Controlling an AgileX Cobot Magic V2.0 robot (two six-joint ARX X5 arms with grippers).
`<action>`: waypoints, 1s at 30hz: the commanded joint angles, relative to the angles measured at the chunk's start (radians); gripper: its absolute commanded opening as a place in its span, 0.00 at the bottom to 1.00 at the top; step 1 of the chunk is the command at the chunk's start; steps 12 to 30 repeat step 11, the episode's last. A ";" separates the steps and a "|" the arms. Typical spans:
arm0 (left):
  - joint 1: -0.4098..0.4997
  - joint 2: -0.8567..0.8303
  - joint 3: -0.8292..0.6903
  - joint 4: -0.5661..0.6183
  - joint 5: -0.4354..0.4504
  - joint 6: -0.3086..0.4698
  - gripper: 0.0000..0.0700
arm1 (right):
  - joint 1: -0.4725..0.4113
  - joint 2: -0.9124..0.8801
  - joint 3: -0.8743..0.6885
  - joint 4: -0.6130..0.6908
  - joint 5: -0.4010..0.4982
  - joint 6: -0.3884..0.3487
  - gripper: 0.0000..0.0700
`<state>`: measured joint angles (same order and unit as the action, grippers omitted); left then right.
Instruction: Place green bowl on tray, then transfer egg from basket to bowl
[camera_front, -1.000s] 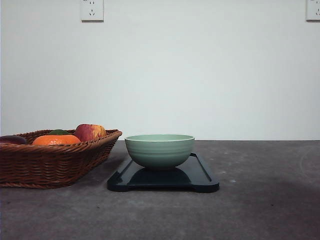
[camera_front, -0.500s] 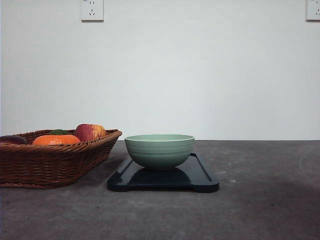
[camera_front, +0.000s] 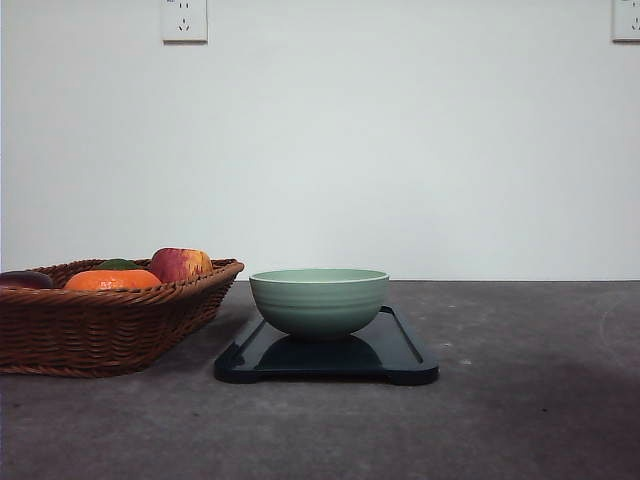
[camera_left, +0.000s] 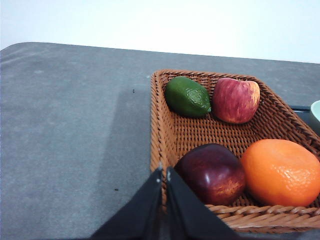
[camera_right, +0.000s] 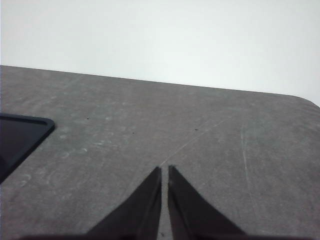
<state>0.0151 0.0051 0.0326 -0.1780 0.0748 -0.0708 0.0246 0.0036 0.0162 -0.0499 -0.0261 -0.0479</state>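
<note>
The pale green bowl (camera_front: 319, 299) stands upright on the dark navy tray (camera_front: 402, 352) in the middle of the table. To its left sits the brown wicker basket (camera_front: 100, 325) (camera_left: 165, 130), holding fruit; the egg is hidden or out of view. My left gripper (camera_left: 164, 171) is shut with nothing in it, its tips at the basket's near rim beside a dark red fruit (camera_left: 212, 173). My right gripper (camera_right: 165, 169) is also shut and empty, over bare table to the right of the tray's corner (camera_right: 22, 134). A sliver of the bowl (camera_left: 316, 115) shows past the basket.
Inside the basket lie an orange (camera_left: 282, 172) (camera_front: 112, 280), a red apple (camera_left: 236, 100) (camera_front: 180, 264) and a green lime-like fruit (camera_left: 188, 96). A white wall with two sockets (camera_front: 184, 20) stands behind the grey table (camera_front: 520, 400).
</note>
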 joint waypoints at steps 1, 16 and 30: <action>0.000 -0.002 -0.019 -0.008 0.000 -0.001 0.00 | -0.002 0.000 -0.004 0.006 0.001 0.012 0.02; 0.000 -0.001 -0.019 -0.008 0.000 -0.001 0.00 | -0.002 0.000 -0.004 0.006 0.001 0.012 0.02; 0.000 -0.001 -0.019 -0.008 0.000 -0.001 0.00 | -0.002 0.000 -0.004 0.006 0.001 0.012 0.02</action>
